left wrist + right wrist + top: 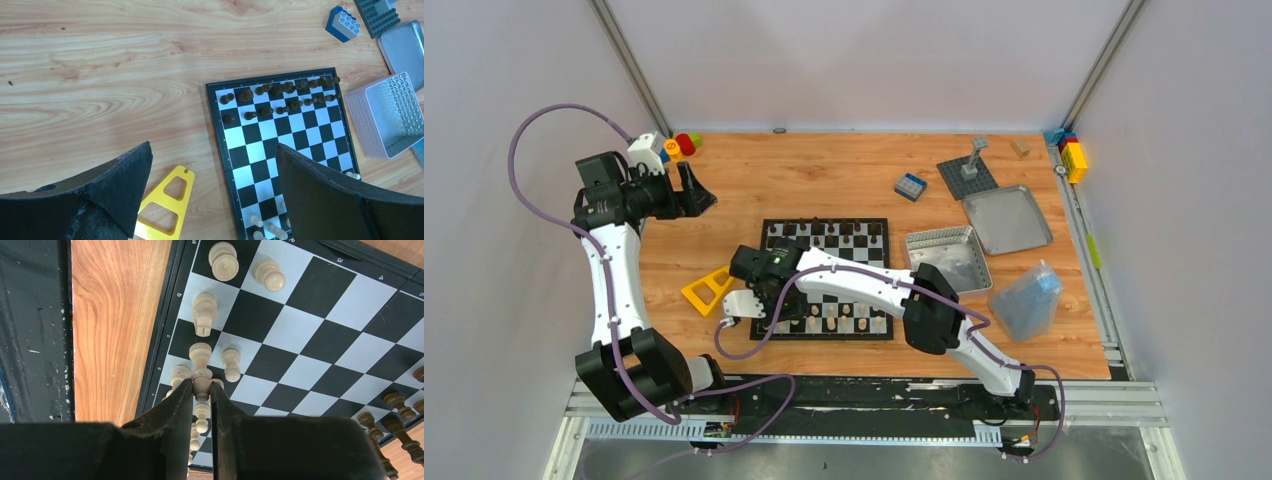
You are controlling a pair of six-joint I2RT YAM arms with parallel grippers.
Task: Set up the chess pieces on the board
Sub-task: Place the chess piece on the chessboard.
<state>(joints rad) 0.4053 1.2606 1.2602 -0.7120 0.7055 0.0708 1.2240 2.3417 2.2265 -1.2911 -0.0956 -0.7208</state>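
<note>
Right pincer (201, 383) pinched cream chess piece (200, 357) between fingertips, upright, at board (300, 372) near edge row; left pincer (215, 170) spread wide, beside board.

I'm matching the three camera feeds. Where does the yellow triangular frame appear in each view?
Top external: the yellow triangular frame lies left of the board, near its pale-piece end.
Left wrist: bottom centre, again left of the board.
Right wrist: not in it; the right gripper holds a pale chess piece over the board.
Shared landmark: the board, in all three.
</note>
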